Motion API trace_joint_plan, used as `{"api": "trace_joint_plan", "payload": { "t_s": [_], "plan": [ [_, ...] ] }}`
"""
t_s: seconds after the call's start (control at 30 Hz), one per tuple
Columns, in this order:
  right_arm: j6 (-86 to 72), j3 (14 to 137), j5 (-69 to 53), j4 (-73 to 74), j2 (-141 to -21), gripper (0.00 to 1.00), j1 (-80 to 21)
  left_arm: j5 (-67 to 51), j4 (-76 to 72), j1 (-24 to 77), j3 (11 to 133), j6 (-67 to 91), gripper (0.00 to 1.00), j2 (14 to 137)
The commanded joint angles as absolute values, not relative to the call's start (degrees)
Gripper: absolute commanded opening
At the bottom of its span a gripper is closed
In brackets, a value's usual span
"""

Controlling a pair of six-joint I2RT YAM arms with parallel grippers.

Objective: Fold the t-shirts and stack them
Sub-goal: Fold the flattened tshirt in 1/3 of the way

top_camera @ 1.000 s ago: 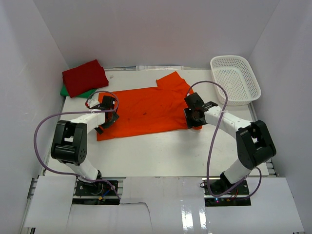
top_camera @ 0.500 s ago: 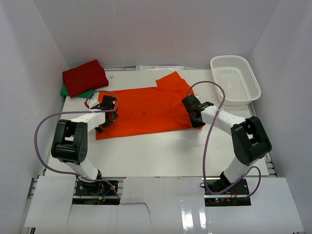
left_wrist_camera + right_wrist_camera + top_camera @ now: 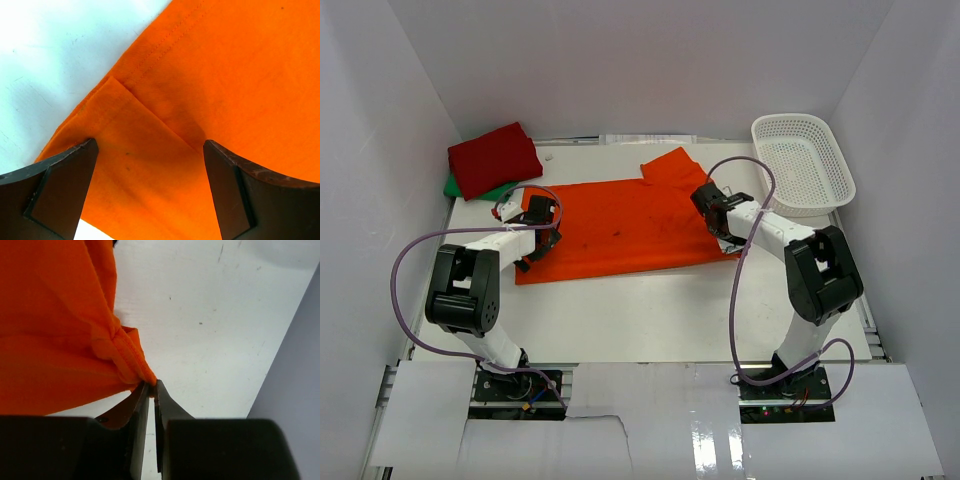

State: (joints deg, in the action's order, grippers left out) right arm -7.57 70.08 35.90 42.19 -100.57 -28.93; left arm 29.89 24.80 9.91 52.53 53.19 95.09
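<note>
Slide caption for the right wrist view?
Right gripper shut on a bunched edge of the orange shirt, white table beyond.

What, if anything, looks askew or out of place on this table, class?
The orange t-shirt is not flat: its edge is bunched where the right pincer pinches it, and a corner flap lies doubled over under the open left pincer. Nothing looks spilled or damaged.

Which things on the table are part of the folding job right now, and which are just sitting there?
Job: orange t-shirt, spread out, one edge pinched in the right gripper, left gripper open over the opposite edge.
Lying about: red t-shirt, folded, on top of the green t-shirt, far left; white mesh basket, far right.
</note>
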Motion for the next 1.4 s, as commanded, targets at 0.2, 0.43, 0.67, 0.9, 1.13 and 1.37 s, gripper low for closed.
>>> {"api": "trace_joint_plan", "payload": {
  "t_s": [0.2,0.43,0.67,0.9,1.13,1.37],
  "plan": [
    [-17.6,71.1,47.6,52.7,-100.3,0.22,-27.6,29.4,26.4,9.1,51.0,53.7,0.98,96.8],
    [-18.2,75.2,45.6,50.6,-96.2,0.50,-26.5,29.4,31.9,9.1,52.8,55.2,0.98,95.3],
    [-10.7,88.8,22.4,40.1,-100.3,0.51,-23.6,28.5,36.1,9.1,56.8,53.0,0.98,87.4],
    [-7.4,115.0,0.5,38.6,-120.5,0.52,-18.0,27.6,37.0,6.3,71.9,46.2,0.98,87.8],
    [-9.2,129.0,-21.6,29.2,-132.8,0.82,-10.5,22.9,35.2,1.1,85.4,39.6,0.98,100.1],
    [-9.8,131.7,-21.6,21.7,-139.1,0.81,-10.1,19.8,30.9,-0.6,91.1,34.8,0.94,108.2]
  ]
}}
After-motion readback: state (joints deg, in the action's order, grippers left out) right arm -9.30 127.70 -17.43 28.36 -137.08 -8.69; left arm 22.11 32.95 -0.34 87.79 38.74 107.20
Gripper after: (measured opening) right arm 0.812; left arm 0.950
